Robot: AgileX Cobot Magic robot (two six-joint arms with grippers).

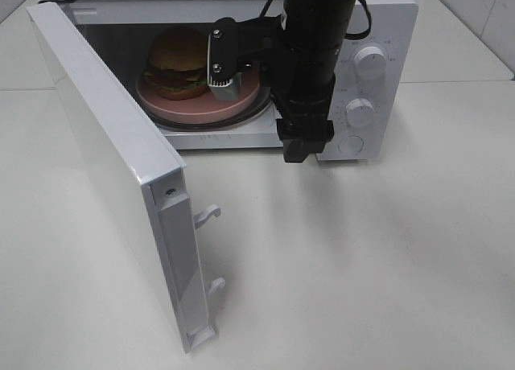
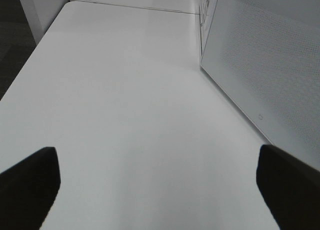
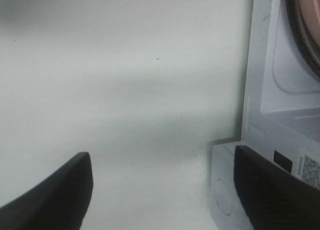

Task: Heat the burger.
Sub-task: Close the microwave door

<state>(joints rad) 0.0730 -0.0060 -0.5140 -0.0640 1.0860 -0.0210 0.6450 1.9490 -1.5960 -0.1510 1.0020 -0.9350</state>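
The matte white desk fills every view. At its 12 o'clock in the high view stands a boxy, glossy white microwave, its flat door swung out toward 7 o'clock. The black, cylindrical right arm hangs before the opening.

Inside, a round pink plate lies on a dark-rimmed turntable. The burger sits toward the plate's 10 o'clock, its stack axis upright and the domed tan bun on top; being round, it faces no particular way. Two round knobs mark the panel, and two white hooks jut from the door's edge.

Only the high view shows the burger. The right wrist view gives just a sliver of plate and a code label; the right end effector stands apart, with bare desk between its fingers. The left wrist view alone shows the door's dotted mesh face; the left end effector is spread wide, holding nothing.
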